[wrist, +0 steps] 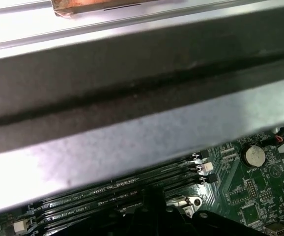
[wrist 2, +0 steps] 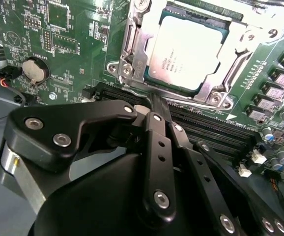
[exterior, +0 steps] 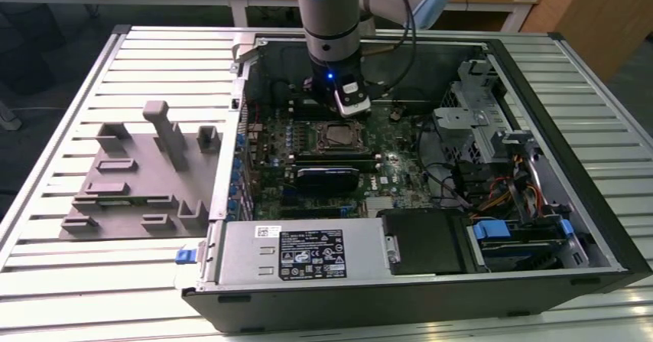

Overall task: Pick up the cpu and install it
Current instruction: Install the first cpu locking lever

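Cpu [wrist 2: 185,51] seated in motherboard socket [wrist 2: 132,46], metal frame around it.
Gripper [wrist 2: 154,105] just beside socket, over memory slots [wrist 2: 215,130] (fingers [wrist 2: 157,147] together, holding nothing); seen in exterior view inside open computer case [exterior: 571,227], toward far wall.

Black pincer [wrist 2: 154,105], silver screws, grey arm [exterior: 332,28].

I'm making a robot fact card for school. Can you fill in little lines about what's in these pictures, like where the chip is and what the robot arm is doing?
Place: open computer case on a slatted metal table
Chip: the cpu lies flat in its socket on the green motherboard
Robot arm: reaches down into the case
Gripper: fingers together, holding nothing, just beside the socket
Nearby: round coin battery, grey plastic tray outside the case
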`<state>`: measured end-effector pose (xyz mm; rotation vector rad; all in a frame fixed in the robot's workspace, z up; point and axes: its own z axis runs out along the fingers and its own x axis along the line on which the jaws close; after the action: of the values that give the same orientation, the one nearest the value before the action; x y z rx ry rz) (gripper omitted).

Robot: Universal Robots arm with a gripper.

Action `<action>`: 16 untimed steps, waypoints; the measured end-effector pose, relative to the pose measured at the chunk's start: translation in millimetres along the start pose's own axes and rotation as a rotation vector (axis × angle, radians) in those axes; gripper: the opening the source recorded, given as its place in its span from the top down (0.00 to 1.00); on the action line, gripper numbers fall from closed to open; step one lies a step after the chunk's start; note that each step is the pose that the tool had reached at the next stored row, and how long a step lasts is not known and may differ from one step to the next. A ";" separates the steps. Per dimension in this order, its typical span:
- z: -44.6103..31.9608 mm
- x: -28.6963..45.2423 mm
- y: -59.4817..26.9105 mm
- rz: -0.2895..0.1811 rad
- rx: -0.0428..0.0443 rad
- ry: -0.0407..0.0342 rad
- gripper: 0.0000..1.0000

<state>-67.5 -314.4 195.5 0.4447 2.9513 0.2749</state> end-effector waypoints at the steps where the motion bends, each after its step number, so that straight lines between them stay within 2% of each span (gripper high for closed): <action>1: 0.2 0.1 -0.1 0.000 0.0032 -0.0013 0.89; 6: 1.4 0.2 -0.3 0.000 0.0176 -0.0074 0.89; 12: 0.8 0.1 -0.2 0.000 0.0184 -0.0077 0.89; 16: -5.2 -0.6 1.1 0.000 0.0182 -0.0076 0.89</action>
<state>-67.5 -314.4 200.8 0.4474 2.9486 0.2460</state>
